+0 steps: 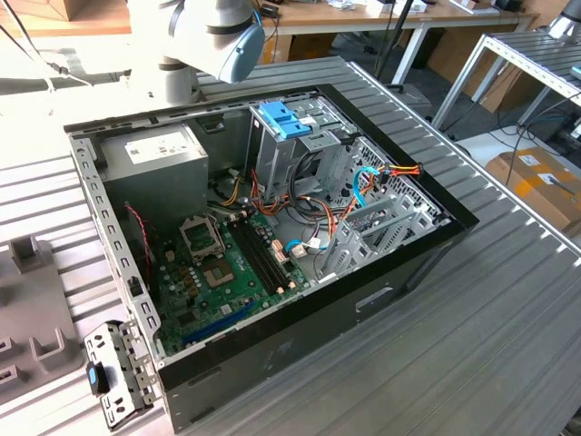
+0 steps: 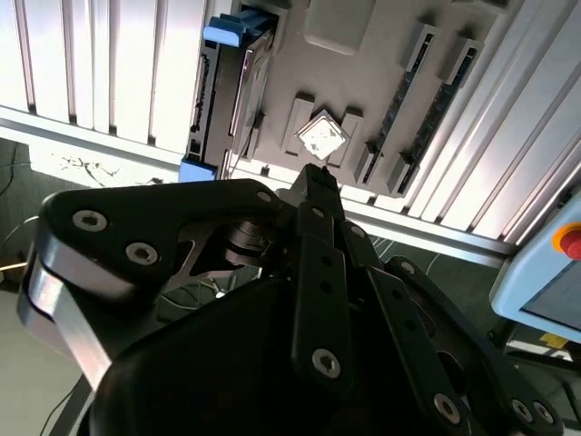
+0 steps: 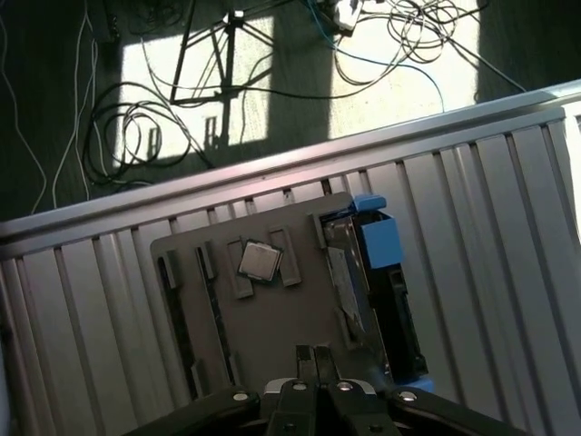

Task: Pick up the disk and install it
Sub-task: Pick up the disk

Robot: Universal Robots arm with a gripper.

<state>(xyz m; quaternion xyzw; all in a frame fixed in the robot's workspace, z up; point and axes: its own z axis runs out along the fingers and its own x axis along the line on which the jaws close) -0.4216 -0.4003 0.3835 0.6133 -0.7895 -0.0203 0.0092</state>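
Note:
The disk (image 3: 392, 304), dark with bright blue rails, stands on edge in a slot at one side of a grey holder plate (image 3: 272, 331). In the second wrist view the disk (image 2: 222, 100) sits in the same plate (image 2: 363, 54). My gripper (image 3: 315, 357) hovers above the plate's near edge, apart from the disk and off to its side. Its two fingers are pressed together with nothing between them. In the second wrist view the gripper (image 2: 318, 180) points at the plate close to a square chip (image 2: 320, 136). The arm (image 1: 218, 36) hangs at the back of the exterior view.
An open computer case (image 1: 408, 263) lies on the ribbed metal table (image 1: 508, 327), with a grey power-supply box (image 1: 154, 159), a motherboard (image 1: 218, 263) and a blue bracket (image 1: 286, 121) on the drive cage. Memory sticks (image 3: 213, 313) stand in the plate. Cables (image 3: 136, 127) lie on the floor.

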